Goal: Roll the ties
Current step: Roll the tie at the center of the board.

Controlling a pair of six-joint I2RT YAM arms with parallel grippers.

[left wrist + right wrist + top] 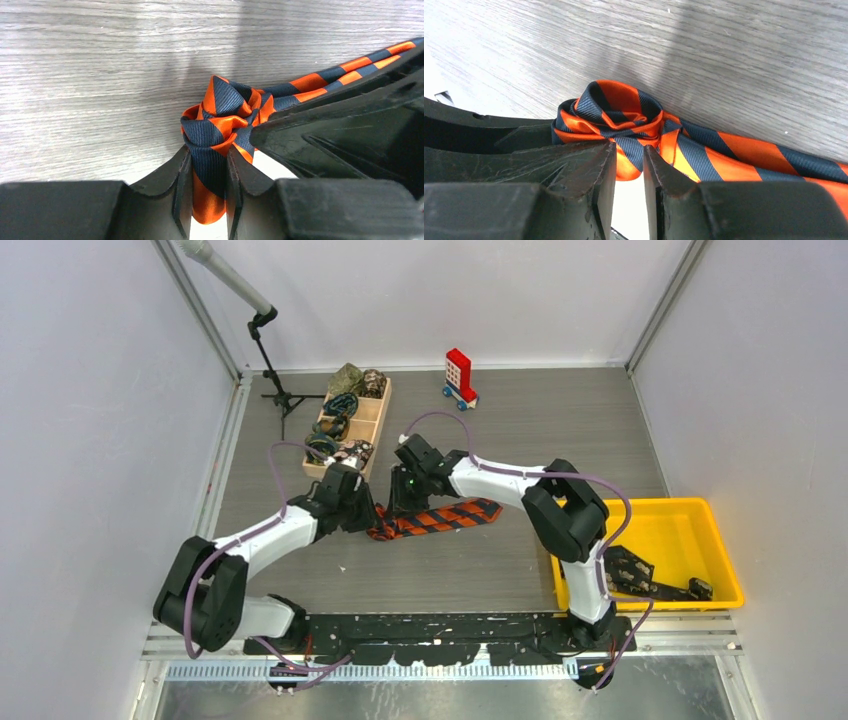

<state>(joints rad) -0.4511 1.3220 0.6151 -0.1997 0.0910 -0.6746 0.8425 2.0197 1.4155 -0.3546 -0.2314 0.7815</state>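
Grey wood-grain table [480, 580], yellow bin [722, 562] near right. Mid-table, left gripper [209, 165] and right gripper [629, 165] each pinch the coiled end of the orange-and-black tie [450, 516]; its tail lies flat rightward. Beyond, wooden tray [381, 415] holds rolled ties [348, 380]. Toy block [459, 375] farthest.

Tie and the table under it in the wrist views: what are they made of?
The tie looks like woven fabric, probably silk or a satin-like synthetic: fine diagonal ribbing in the dark stripes, soft sheen on the orange, limp folds. The table has a grey, matte wood-grain surface; likely laminate, but real wood can't be ruled out.
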